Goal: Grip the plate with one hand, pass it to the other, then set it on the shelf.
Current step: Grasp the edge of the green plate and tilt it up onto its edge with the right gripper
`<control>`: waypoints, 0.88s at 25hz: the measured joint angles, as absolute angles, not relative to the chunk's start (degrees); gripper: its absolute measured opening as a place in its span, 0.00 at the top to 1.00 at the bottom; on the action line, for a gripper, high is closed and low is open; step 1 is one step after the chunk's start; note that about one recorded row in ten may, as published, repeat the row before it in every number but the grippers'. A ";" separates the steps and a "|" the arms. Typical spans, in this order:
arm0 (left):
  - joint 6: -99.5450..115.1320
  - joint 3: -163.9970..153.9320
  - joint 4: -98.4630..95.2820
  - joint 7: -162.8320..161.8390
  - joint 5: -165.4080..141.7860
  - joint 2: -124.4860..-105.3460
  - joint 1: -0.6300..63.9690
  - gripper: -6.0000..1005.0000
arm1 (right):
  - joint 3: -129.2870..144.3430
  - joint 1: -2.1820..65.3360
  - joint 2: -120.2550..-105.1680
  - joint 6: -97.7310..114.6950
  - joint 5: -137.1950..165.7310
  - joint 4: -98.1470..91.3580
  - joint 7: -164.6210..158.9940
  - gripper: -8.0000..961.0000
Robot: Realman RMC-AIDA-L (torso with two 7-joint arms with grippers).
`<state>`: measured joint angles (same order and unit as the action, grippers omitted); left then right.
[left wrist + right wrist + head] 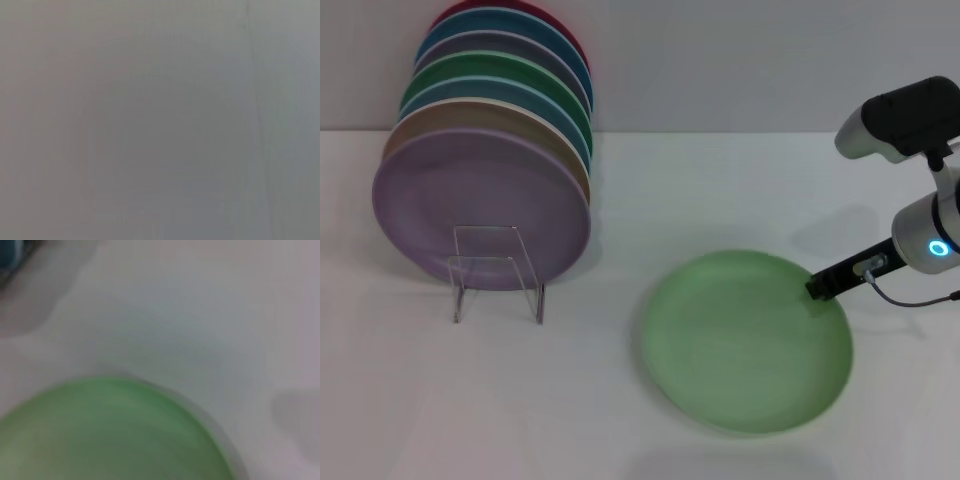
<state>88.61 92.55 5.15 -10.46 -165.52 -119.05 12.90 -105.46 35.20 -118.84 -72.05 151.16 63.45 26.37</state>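
Observation:
The pale mint-green plate (745,342) is at the front right of the white table; it also fills the near part of the right wrist view (110,435). My right gripper (817,287), on the arm with the cyan ring (939,248), is at the plate's far right rim and is shut on it. A faint shadow shows under the plate's near edge. The metal wire shelf (498,272) stands at the left and holds a row of upright plates. My left gripper is out of view; its wrist view shows only a plain grey surface.
The rack's plates run from a lilac one (480,210) in front, through tan, blue and emerald green, to a red one (510,12) at the back. Bare white table (620,400) lies between rack and mint plate.

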 joint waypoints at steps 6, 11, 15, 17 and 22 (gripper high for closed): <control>88.99 92.55 5.21 -10.46 -165.52 -119.08 12.83 0.17 | -105.83 33.06 -118.90 -72.09 147.99 68.11 27.37 0.95; 89.18 92.55 5.20 -11.03 -165.50 -119.09 12.75 0.17 | -106.12 32.03 -118.87 -72.13 146.25 70.00 28.37 0.97; 89.39 92.55 5.18 -11.88 -165.50 -119.09 12.54 0.17 | -106.14 30.75 -118.93 -72.26 145.51 72.45 28.91 0.97; 89.76 92.54 5.18 -11.94 -165.49 -119.09 12.42 0.17 | -106.15 29.72 -118.92 -72.46 144.12 74.32 29.34 0.97; 92.52 90.53 5.09 -12.18 -165.49 -119.08 12.05 0.17 | -106.35 24.69 -118.92 -72.19 136.84 82.37 33.21 0.97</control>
<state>92.52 90.53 5.09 -12.18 -165.49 -119.08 12.05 -106.35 24.69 -118.92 -72.19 136.84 82.37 33.21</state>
